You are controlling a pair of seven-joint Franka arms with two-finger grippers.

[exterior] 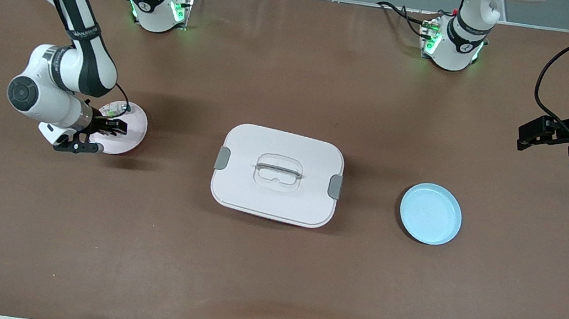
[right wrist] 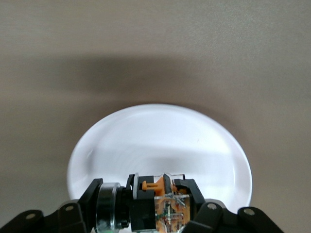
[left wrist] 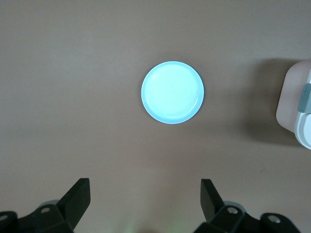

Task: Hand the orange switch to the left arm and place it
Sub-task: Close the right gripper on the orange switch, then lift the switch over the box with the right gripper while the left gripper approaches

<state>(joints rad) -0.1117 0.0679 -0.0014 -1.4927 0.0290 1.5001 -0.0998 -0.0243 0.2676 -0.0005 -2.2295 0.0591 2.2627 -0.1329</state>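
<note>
Currently: right pincer [right wrist: 146,206] down on pink plate [exterior: 134,130] at right arm's end of tabletop [exterior: 269,268], fingers [right wrist: 187,191] pinched on orange switch [right wrist: 163,206] just above plate surface. Left pincer [left wrist: 146,199] spread wide, holding nothing, waiting up over left arm's end. Blue plate [exterior: 431,213] below it, bare. White box [exterior: 277,175] mid-tabletop between both plates, lid latched.
</note>
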